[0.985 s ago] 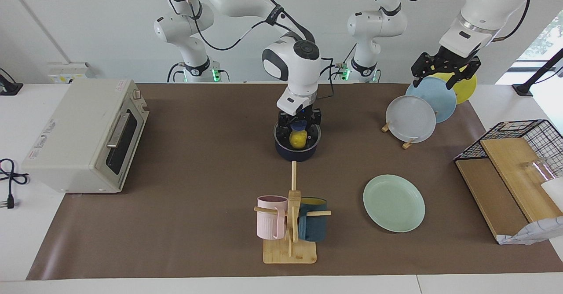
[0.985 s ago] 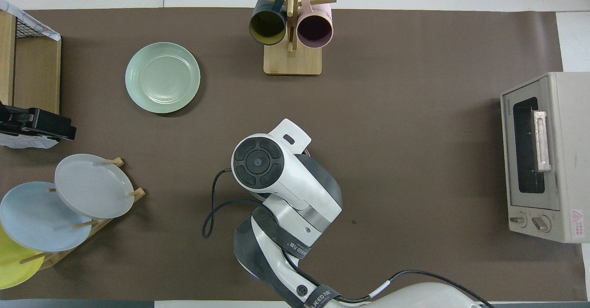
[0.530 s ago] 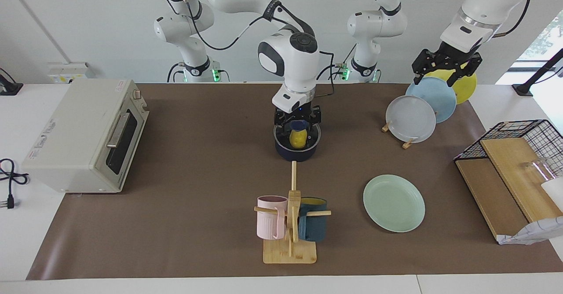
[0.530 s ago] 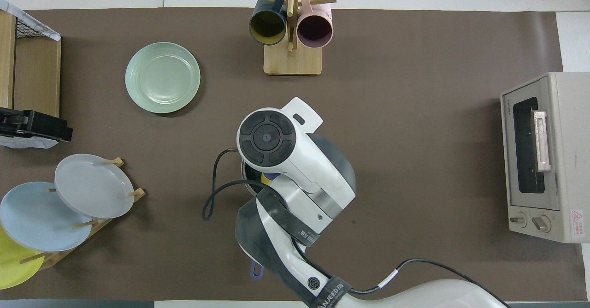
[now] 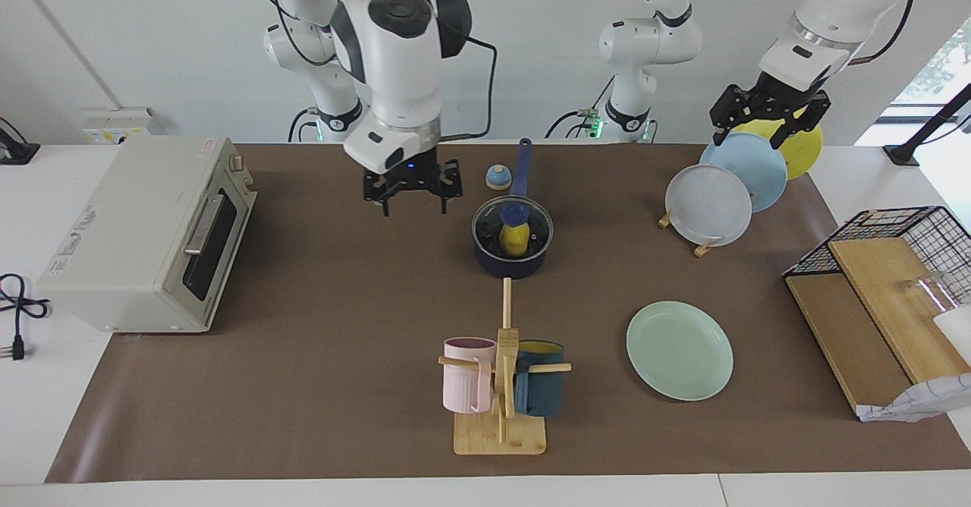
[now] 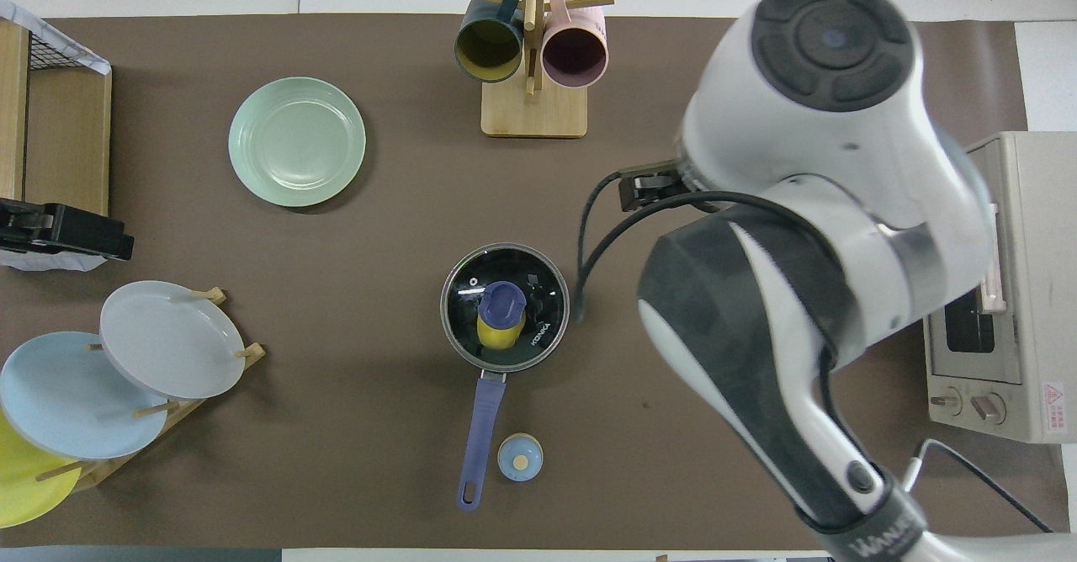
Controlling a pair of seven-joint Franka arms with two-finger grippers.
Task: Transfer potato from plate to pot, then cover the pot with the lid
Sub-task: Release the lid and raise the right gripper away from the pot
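The table (image 5: pixel 318 385) carried a toaster oven (image 5: pixel 144 234) at the right arm's end and a plate rack (image 5: pixel 728 188) near the robots' edge toward the left arm's end. The right gripper (image 5: pixel 412 192) hung open and empty over bare table between the oven and the pot. The left gripper (image 5: pixel 766 124) hung over the rack, its fingers spread and holding nothing.

A mug stand (image 5: pixel 501 385) stood near the edge farthest from the robots, at mid-length. The plate (image 5: pixel 680 350) lay empty beside it, toward the left arm's end.

The pot (image 6: pixel 505 308) sat near the middle of the table, its handle pointing toward the robots. The lid (image 6: pixel 538 288) covered it, seated flat on the rim. The potato (image 6: pixel 498 335) lay inside the pot, visible through the glass. A bell (image 6: pixel 520 458) stood just beside the handle, near the robots' edge.
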